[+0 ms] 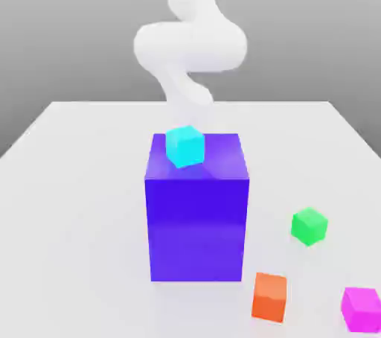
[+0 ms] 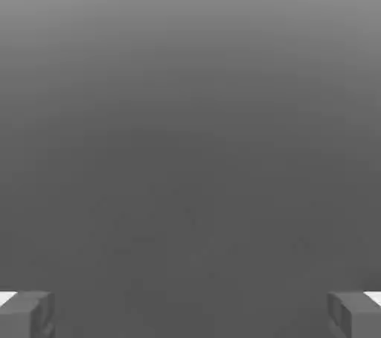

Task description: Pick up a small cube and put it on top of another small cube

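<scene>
The big purple-blue box (image 1: pixel 197 228) stands on the white table (image 1: pixel 82 217). Behind the box is the white robot arm (image 1: pixel 190 45). The robot's gripper (image 2: pixel 190 316) is spread wide, with nothing between its fingers. The light blue cube (image 1: pixel 185 147) sits tilted on top of the box. The other little cubes are on the table, to the exterior view's right of the box: the orange one (image 1: pixel 269 297) is nearest to it, then the green one (image 1: pixel 309 226), and the pink one (image 1: pixel 362 310) is farthest away.
</scene>
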You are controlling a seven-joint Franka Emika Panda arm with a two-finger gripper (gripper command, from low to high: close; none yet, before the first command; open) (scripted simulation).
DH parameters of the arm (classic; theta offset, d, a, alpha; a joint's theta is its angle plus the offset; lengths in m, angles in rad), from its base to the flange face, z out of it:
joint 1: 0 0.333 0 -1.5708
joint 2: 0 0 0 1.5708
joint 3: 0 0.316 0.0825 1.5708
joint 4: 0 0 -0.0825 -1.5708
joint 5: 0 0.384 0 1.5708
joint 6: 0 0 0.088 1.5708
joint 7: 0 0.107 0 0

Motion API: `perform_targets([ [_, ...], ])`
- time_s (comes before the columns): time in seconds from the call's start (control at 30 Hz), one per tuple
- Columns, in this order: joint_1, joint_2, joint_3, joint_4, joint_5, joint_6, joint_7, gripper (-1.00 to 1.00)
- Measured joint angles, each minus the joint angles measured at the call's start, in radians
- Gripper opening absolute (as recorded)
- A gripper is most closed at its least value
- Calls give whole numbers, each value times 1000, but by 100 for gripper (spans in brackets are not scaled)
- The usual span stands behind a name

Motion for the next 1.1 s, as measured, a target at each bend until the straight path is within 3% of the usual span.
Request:
perform_targets([
  [0.6,282,659,33,16,55,192,-589,0],
  [0.97,384,1057,95,27,-61,311,-836,0],
  [1.1,405,1202,81,53,-94,410,-837,0],
])
